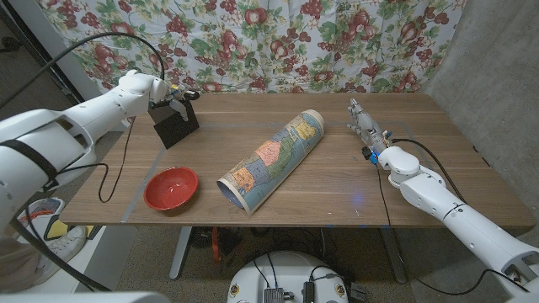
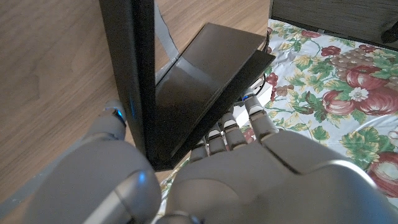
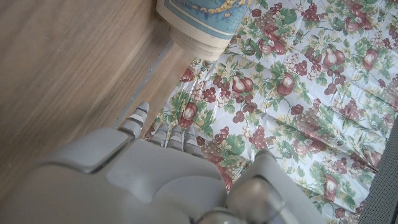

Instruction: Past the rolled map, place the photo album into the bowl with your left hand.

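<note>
Left robot hand (image 1: 160, 91) open around the photo album (image 1: 175, 124) near the far left corner of the bench (image 1: 337, 189), thumb towards one face and fingers (image 2: 239, 127) towards the other as seen in the left wrist view, not yet gripping. Album partly open, its lower corner close to or touching the bench top; cannot tell which. Judged stiff and fairly light: flat hard covers, thin, no sag under its own weight. Judged also somewhat slippery, given the smooth dark sheen on the covers, so a firm pinch across both covers near the spine looks the safest hold; a looser hold near the open side would likely let the covers fan apart, as hinted by the two panels spreading in the left wrist view. Looks: black all over, plain, rectangular, glossy faces with no visible label. Red bowl (image 1: 171, 188) nearer the front left edge of the bench, well apart from the album, open side up and holding nothing visible. Rolled map (image 1: 274, 157) lying diagonally across the middle of the bench, printed in coloured regions, to the right of both album and bowl. Right robot hand (image 1: 365, 124) near the far right side of the bench, released, holding nothing, fingers extended and loosely apart. Floral curtain (image 1: 253, 42) hanging behind the far edge.
</note>
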Controlling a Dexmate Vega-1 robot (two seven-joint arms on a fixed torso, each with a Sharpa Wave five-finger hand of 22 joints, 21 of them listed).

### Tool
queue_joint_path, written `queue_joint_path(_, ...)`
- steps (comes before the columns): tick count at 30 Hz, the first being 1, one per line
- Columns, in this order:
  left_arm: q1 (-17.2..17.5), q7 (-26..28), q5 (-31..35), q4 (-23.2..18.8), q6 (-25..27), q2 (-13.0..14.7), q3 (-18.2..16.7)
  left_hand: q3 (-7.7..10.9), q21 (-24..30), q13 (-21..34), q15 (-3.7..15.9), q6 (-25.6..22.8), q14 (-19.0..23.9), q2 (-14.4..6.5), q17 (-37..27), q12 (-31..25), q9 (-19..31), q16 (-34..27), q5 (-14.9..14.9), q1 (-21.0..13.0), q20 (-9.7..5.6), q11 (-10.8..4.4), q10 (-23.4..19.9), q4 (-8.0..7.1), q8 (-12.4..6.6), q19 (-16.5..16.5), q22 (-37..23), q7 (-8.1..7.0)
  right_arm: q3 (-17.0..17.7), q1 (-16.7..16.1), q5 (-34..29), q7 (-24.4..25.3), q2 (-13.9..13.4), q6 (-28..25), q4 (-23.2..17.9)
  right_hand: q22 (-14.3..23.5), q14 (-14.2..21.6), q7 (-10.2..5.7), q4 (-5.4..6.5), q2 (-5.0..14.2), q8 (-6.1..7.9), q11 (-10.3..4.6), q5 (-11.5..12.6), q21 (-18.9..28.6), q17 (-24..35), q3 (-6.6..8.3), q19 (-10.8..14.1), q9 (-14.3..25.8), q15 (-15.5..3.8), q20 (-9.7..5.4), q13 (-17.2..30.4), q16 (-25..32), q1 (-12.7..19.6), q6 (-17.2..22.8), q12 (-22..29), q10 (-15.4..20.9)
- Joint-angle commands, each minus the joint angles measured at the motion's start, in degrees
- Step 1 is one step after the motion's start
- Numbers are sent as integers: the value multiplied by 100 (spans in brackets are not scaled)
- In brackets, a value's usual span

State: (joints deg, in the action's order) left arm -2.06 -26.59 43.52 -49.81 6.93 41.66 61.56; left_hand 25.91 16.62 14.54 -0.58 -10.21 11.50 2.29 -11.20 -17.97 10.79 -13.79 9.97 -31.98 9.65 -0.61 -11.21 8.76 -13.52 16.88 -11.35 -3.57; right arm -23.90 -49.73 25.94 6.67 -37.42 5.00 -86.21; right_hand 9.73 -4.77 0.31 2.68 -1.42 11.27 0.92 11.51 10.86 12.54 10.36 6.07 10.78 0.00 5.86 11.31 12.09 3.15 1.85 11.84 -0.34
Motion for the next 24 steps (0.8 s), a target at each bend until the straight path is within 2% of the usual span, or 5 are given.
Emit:
queue_joint_path(1, -41, 28, -228, 262, -124, -129, -15, -53, 144, 28, -7, -162, 174, -16, -37, -48, 16, -58, 22, -92, -3, 69, -116, -9, -17, 332, -18, 49, -20, 39, 35, -34, 37, 7, 73, 19, -42, -30, -19, 13, 13, -18, 36, 7, -3, 21, -29, 20, -14, 21, 29, -4, 44, 21, -26, -41)
queue_joint_path(9, -85, -61, -354, 367, -93, -191, 33, -99, 308, 56, -39, -234, 356, -102, -94, -88, 18, -140, 38, -97, 6, 162, -253, -49, 14, 769, -28, 131, -69, 110, 17, -110, 80, 67, 205, 19, -44, -36, -20, 16, 13, -18, 35, 8, -3, 20, -28, 20, -13, 18, 29, -4, 45, 22, -26, -42)
queue_joint_path(15, -28, -87, -417, 206, -17, -130, 21, -149, 413, 103, 72, -377, 719, -223, -208, -186, 19, -342, 47, -67, -51, 111, -522, -94, 11, 1030, -43, 175, -83, 138, 21, -142, 100, 97, 267, 19, -43, -30, -21, 21, 14, -17, 35, 9, -3, 20, -28, 20, -12, 22, 29, -3, 46, 24, -25, -43)
queue_joint_path(20, 60, -56, -421, -63, 70, -25, -26, -162, 453, 130, 90, -501, 842, -261, -270, -234, 20, -430, 55, -107, -112, 57, -648, -71, -16, 1129, -46, 177, -72, 133, 54, -137, 105, 72, 266, 19, -44, -32, -21, 24, 13, -16, 35, 10, -3, 19, -27, 20, -16, 22, 29, -2, 46, 23, -25, -44)
queue_joint_path(24, 139, -42, -415, -285, 127, 56, -88, -141, 527, 174, 183, -605, 1018, -374, -376, -279, 24, -571, 77, -230, -354, -3, -759, -27, -28, 1286, -58, 169, -70, 132, 49, -139, 102, 92, 280, 19, -47, -31, -22, 26, 13, -19, 34, 10, -3, 18, -26, 20, -17, 17, 29, -3, 45, 23, -25, -45)
